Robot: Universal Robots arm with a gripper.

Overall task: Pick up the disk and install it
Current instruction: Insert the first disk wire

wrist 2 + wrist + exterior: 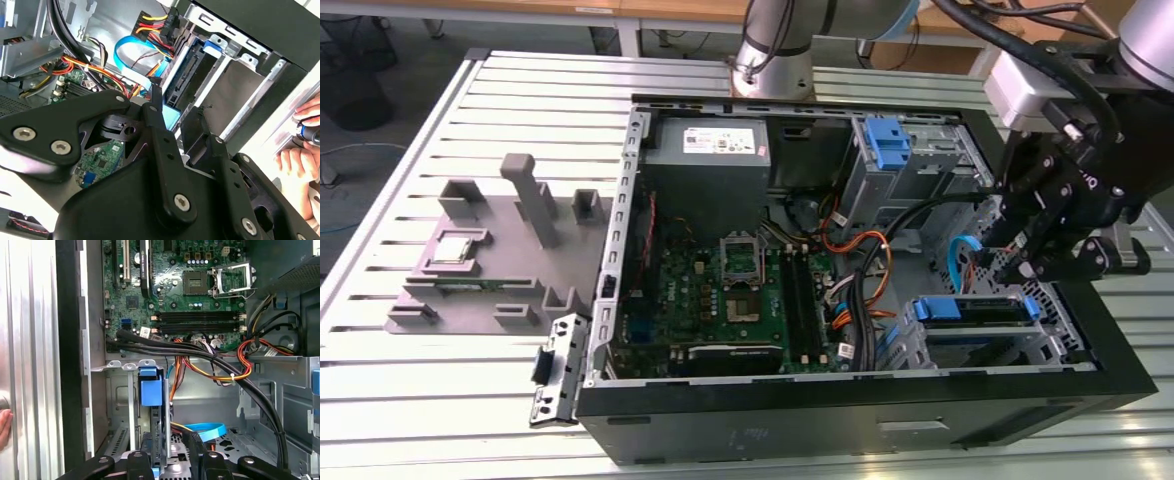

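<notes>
Gripper (pixel 1027 262): you see its fingers spread apart, holding nothing, above the drive cage | disk (pixel 970 310): blue-railed, seated in the computer case (pixel 854 400) bay, at 3 o'clock from the motherboard (pixel 720 290)

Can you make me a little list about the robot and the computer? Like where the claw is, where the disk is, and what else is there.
claw: above the drive bay, at the exterior view's right
claw state: part open
disk: with blue rails, sitting in the bay inside the case
computer case: black, side open
motherboard: green, its processor socket empty
cables: orange, red and black, crossing above the bay
gray holder: beside the case, on the table
hand: at the case's edge
</notes>
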